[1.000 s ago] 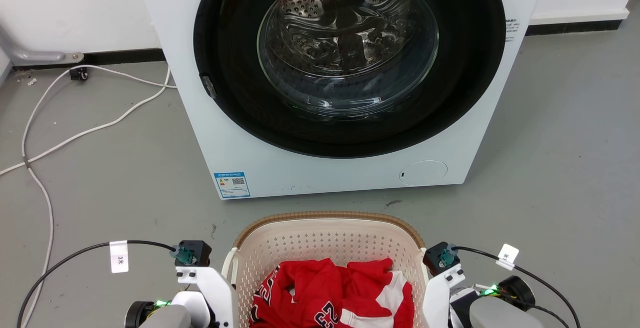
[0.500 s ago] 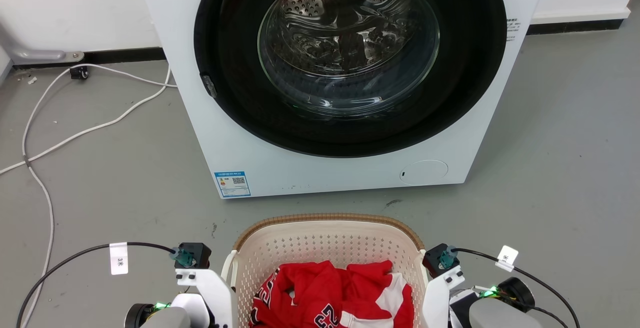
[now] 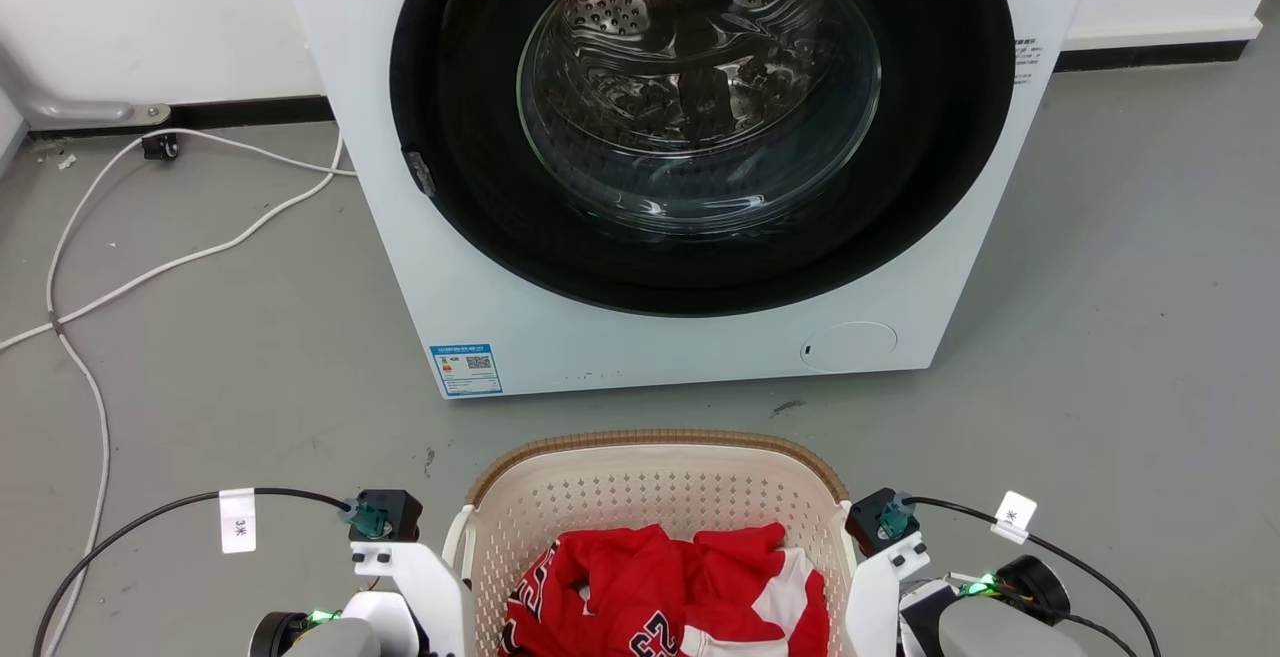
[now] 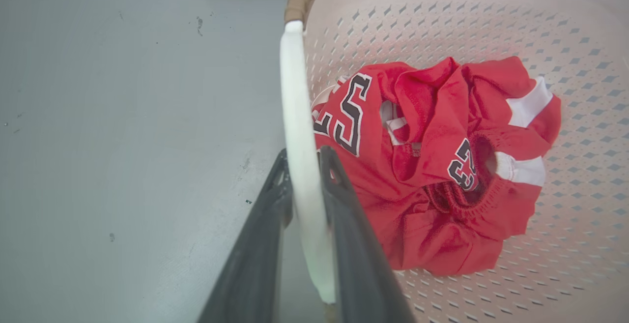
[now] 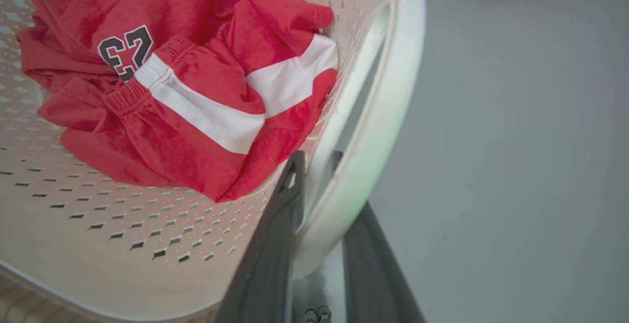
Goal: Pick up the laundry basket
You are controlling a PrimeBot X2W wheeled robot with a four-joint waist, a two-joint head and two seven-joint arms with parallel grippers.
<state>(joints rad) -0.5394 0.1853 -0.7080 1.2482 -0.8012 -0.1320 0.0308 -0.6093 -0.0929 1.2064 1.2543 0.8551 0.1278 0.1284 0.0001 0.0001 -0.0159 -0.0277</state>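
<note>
The laundry basket (image 3: pixel 650 482), cream and perforated with a brown woven-look rim, sits at the bottom centre of the head view in front of the washer. A crumpled red jersey (image 3: pixel 665 592) lies inside it. My left gripper (image 4: pixel 304 158) is shut on the basket's white left handle (image 4: pixel 295 97), with one dark finger on each side of the bar. My right gripper (image 5: pixel 316 163) is shut on the white right handle (image 5: pixel 388 92) in the same way. The two white wrist brackets (image 3: pixel 420 567) (image 3: pixel 880 572) flank the basket. I cannot tell whether the basket's base touches the floor.
A white front-loading washer (image 3: pixel 680 337) with its round door opening stands just beyond the basket. White cables (image 3: pixel 150 267) trail across the grey floor at the left. Black cables (image 3: pixel 130 527) run from both wrists. Bare grey floor (image 3: pixel 1100 357) lies to the right.
The basket and both wrist brackets have slid slightly toward the bottom of the head view. The washer has hardly shifted. Both grips on the handles are unchanged.
</note>
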